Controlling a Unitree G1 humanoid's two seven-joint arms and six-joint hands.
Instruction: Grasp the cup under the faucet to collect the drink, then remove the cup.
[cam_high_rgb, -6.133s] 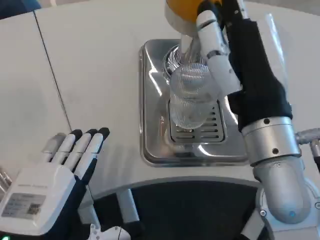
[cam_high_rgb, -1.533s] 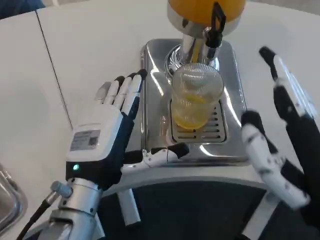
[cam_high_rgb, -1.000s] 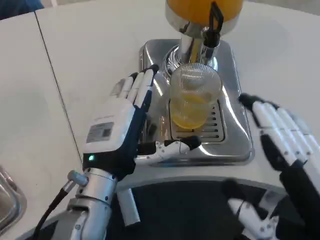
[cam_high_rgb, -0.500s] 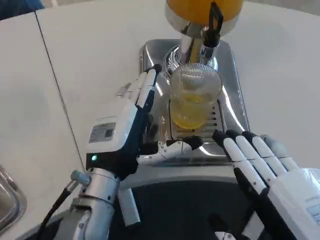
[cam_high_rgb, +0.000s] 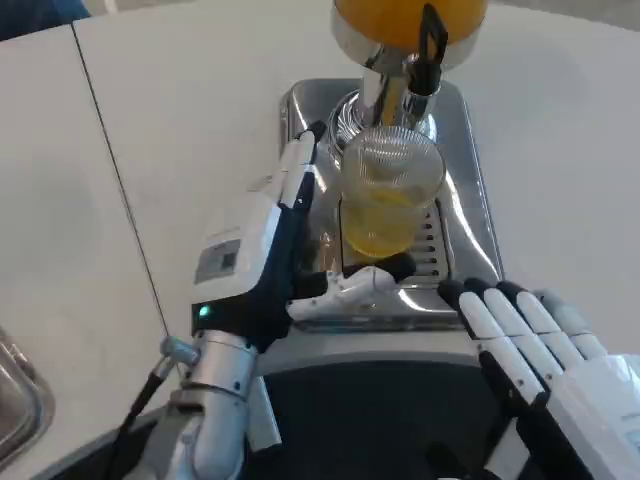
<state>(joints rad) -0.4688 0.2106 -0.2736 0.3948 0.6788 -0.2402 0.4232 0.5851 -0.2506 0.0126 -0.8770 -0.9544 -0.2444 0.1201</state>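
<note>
Cup (cam_high_rgb: 390, 200) stands on the grille of the steel drip tray (cam_high_rgb: 470, 215), directly beneath the faucet (cam_high_rgb: 400, 80) of the orange-filled dispenser (cam_high_rgb: 405, 20) at its 12 o'clock, and holds some orange drink. That placement lets the spout pour straight in. At the cup's 9 o'clock the left hand (cam_high_rgb: 265, 265) is spread, fingers just beside the wall and thumb reaching under at 6 o'clock, apparently framing a grasp; contact is unclear. The right hand (cam_high_rgb: 545, 350) waits at 5 o'clock, open, fingers together. The spout overhead limits lifting straight up.
</note>
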